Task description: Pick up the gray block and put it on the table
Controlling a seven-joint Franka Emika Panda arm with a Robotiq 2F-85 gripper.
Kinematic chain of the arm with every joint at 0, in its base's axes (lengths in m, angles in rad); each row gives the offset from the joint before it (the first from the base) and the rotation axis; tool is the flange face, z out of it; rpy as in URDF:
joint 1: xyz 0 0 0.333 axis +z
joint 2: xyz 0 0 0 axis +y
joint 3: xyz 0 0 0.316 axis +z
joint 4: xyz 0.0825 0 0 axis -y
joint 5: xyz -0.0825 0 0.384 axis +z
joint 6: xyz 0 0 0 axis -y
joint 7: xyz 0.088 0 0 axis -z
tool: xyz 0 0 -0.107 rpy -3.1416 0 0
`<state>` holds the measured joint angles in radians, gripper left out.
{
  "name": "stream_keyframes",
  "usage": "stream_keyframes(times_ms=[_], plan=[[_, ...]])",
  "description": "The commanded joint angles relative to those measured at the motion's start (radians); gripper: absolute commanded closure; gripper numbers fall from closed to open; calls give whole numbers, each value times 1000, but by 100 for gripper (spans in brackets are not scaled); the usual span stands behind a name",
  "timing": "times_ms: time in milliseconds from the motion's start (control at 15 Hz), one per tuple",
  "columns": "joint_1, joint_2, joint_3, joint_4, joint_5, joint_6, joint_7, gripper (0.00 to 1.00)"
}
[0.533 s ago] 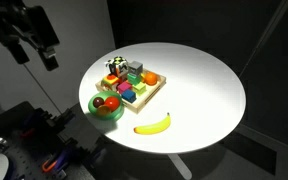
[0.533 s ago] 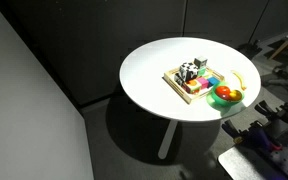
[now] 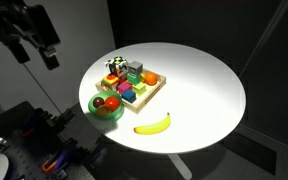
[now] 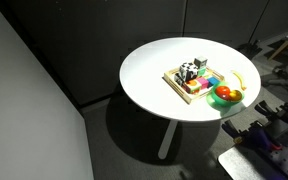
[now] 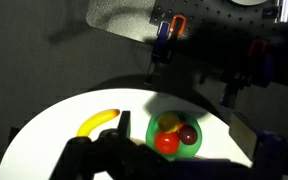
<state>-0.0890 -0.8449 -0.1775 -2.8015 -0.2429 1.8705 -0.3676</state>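
Note:
The gray block sits at the far side of the small wooden tray of coloured blocks on the round white table. In an exterior view the tray shows too, and the gray block is plain to see there. My gripper hangs high up, off the table's edge and well away from the tray. It looks open and holds nothing. In the wrist view my gripper is a dark shape at the bottom, and the tray and the gray block are out of view.
A green bowl of fruit stands at the table's edge next to the tray; it also shows in the wrist view. A yellow banana lies on the table, seen too in the wrist view. Dark equipment stands beside the table.

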Motion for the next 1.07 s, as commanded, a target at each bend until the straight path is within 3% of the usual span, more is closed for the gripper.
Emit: stream_keyframes(times_ms=[0, 533, 1000], plan=[[24, 54, -2, 36, 10, 43, 20, 0], [75, 256, 13, 145, 58, 233, 44, 0], [83, 496, 25, 316, 139, 254, 43, 0]])
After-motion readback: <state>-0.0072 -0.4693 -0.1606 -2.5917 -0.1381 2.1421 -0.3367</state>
